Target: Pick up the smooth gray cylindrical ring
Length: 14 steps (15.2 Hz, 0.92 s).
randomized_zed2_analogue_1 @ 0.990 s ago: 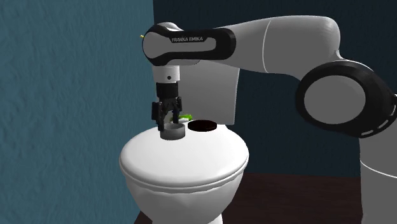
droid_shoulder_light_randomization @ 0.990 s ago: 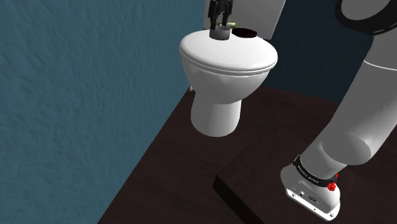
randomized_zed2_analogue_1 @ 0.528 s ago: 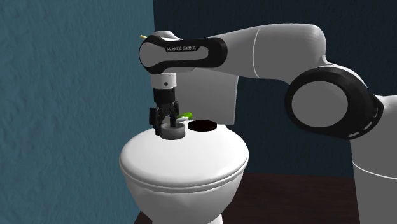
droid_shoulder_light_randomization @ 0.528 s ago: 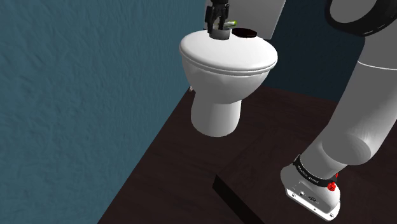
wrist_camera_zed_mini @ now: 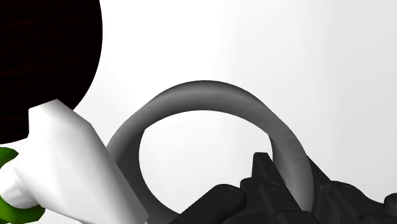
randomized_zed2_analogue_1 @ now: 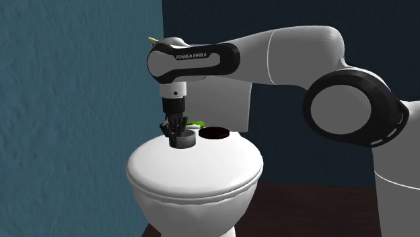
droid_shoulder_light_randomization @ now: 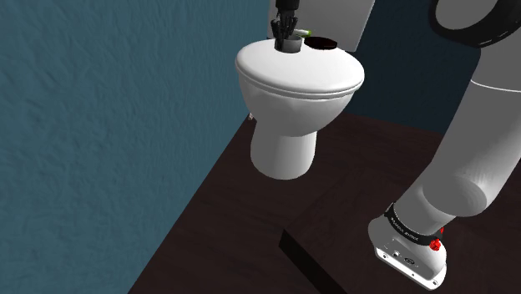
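Observation:
A smooth gray ring [droid_shoulder_light_randomization: 290,44] [randomized_zed2_analogue_1: 182,141] [wrist_camera_zed_mini: 203,95] stands at the back of a white toilet's shut lid [droid_shoulder_light_randomization: 300,73] [randomized_zed2_analogue_1: 195,167]. My black gripper [droid_shoulder_light_randomization: 286,32] [randomized_zed2_analogue_1: 176,130] [wrist_camera_zed_mini: 294,186] points straight down onto it and is shut on the ring's wall. In the wrist view one finger is inside the ring and the other outside, with the gray wall clasped between them. The ring rests on the lid.
A flat black disc [droid_shoulder_light_randomization: 321,42] [randomized_zed2_analogue_1: 215,133] [wrist_camera_zed_mini: 44,57] lies on the lid beside the ring. A white and green object [randomized_zed2_analogue_1: 196,124] [wrist_camera_zed_mini: 67,165] lies just behind it. The cistern [randomized_zed2_analogue_1: 232,101] rises behind, a teal wall [droid_shoulder_light_randomization: 100,125] flanks the toilet, and a dark box [droid_shoulder_light_randomization: 313,263] sits on the floor.
The gripper has dropped lower onto the ring and its fingers, spread apart before, have closed on the ring's wall. The upper arm shifted slightly.

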{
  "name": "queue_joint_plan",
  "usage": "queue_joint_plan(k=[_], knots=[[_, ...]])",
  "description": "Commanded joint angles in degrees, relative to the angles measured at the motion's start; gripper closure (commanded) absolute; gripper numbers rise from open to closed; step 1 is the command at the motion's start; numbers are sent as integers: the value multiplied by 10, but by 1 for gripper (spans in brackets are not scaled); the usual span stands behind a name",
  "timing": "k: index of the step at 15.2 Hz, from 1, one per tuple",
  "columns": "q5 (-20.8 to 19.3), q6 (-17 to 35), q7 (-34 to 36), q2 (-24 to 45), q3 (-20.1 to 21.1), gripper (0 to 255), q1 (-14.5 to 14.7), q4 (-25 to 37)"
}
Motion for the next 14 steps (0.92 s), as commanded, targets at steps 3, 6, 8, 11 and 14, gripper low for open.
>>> queue_joint_plan(k=[3,6,8,11,14], knots=[[0,0,0,0,0,255,0,0],[0,-9,-1,2,0,255,-1,11],[1,-26,-1,7,0,255,-1,34],[1,-54,-2,17,-1,255,-2,71],[2,-84,-2,29,-1,255,-3,112]])
